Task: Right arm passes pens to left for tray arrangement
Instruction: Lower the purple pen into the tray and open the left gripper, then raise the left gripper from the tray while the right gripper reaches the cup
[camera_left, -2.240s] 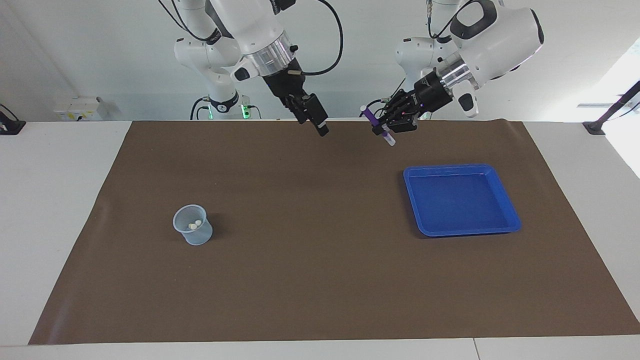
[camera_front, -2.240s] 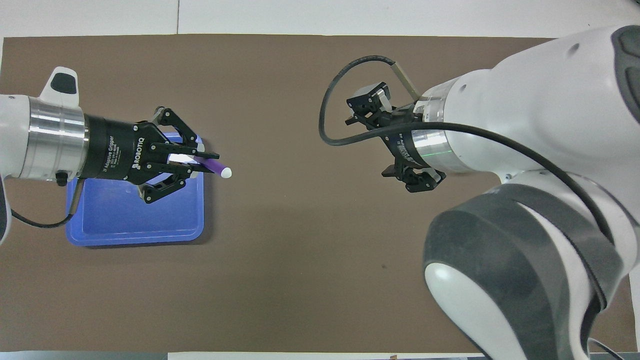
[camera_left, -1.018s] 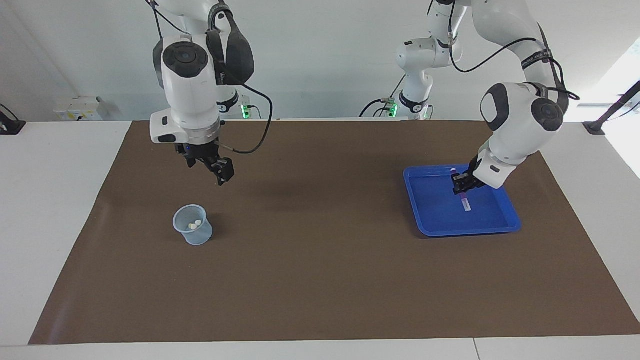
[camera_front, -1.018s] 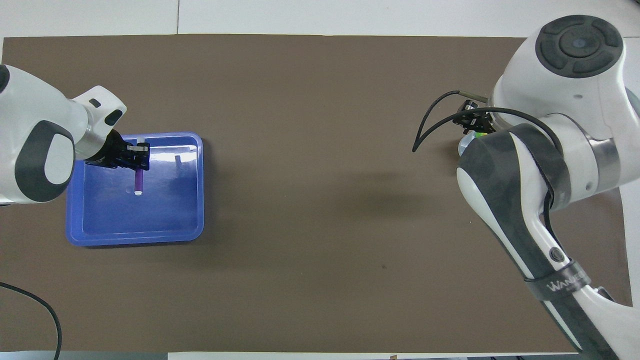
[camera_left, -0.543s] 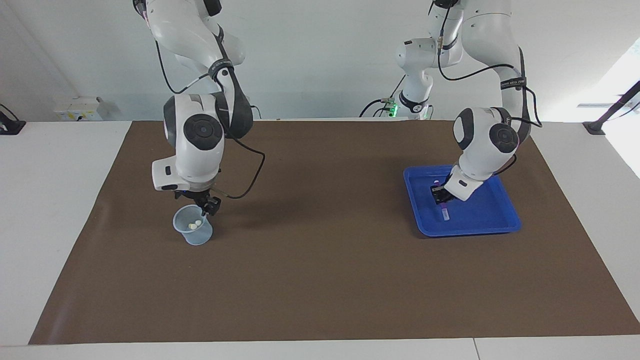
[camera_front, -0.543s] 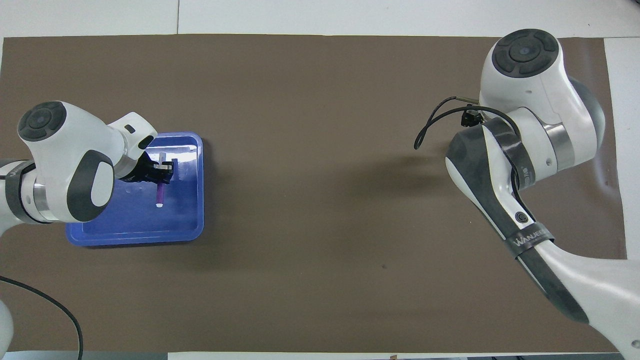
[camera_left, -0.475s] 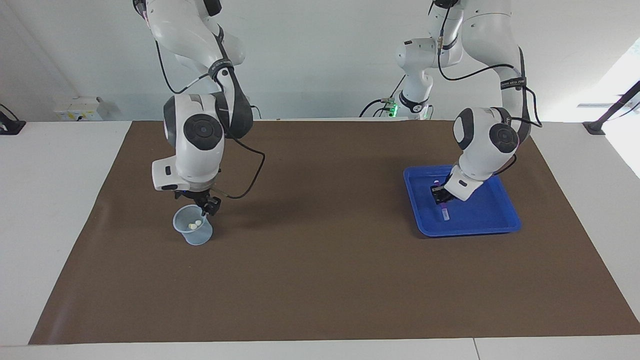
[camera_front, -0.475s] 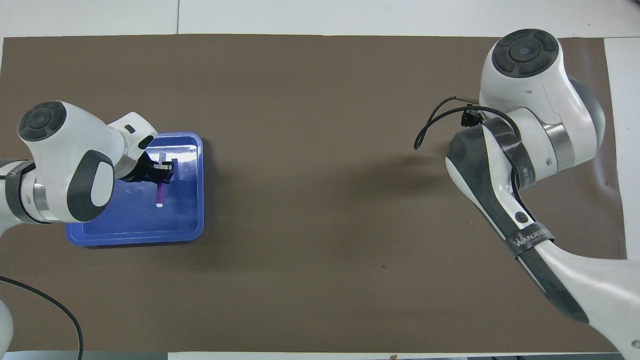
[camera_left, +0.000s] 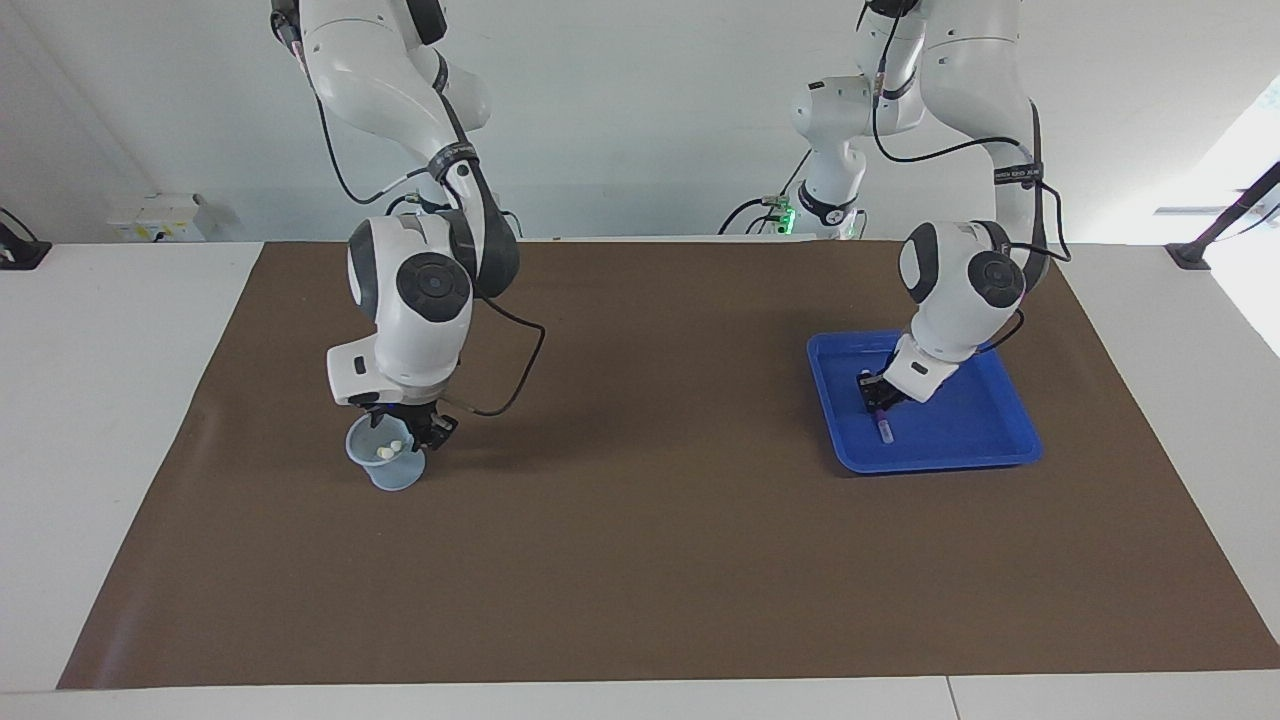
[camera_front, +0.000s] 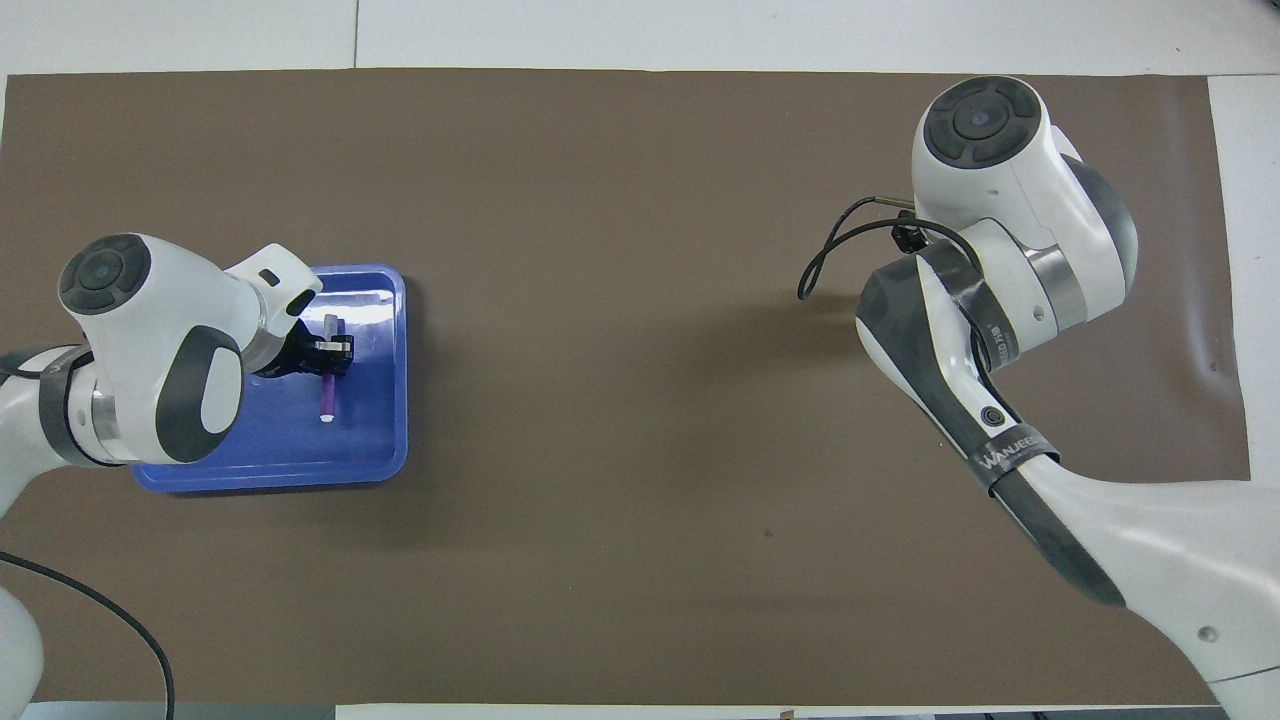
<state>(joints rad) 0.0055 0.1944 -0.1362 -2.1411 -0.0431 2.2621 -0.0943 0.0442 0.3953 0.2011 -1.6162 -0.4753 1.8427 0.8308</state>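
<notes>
Mat (camera_left: 640, 560): a brown sheet that covers the table under both grippers.
Tray (camera_left: 985, 445): bright blue, shallow, at the left arm's end of the table; it lies directly under the left gripper.
Cup (camera_left: 392, 468): small, pale blue, translucent, at the right arm's end; it stands directly under the right gripper, and two whitish pen ends (camera_left: 390, 449) show inside it.
Left gripper (camera_left: 874, 399): low inside the tray, around the purple pen near its middle; I cannot tell if it clamps the pen or has let it go.
Right gripper (camera_left: 420, 425): down at the rim of the cup, above the pen ends; I cannot tell how its fingers stand.
Purple pen (camera_left: 883, 423): on the tray floor or just over it, its whitish end pointing away from the left gripper.
Handling, my judgement: the pens look light, stiff and smooth, so they may roll or slip. It is best to take one across the barrel, near the middle, with gentle force. In the cup only the top ends can be reached.
</notes>
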